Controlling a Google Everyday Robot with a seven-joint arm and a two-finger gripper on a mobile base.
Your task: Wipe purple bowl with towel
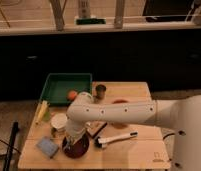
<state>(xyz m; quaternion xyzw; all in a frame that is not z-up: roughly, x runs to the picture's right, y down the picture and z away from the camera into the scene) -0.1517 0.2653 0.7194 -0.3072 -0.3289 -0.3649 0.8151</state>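
Observation:
The purple bowl is a dark, round bowl near the front left of the wooden table. My white arm reaches in from the right and bends down over it. The gripper points straight down into the bowl, at or just above its inside. I cannot make out a towel; anything in the gripper is hidden by the wrist and the bowl's dark inside.
A blue sponge lies left of the bowl, with a white cup behind it. A white-handled brush lies to the right. A green tray holds an orange fruit. A metal cup, a red disc and a yellow item are also on the table.

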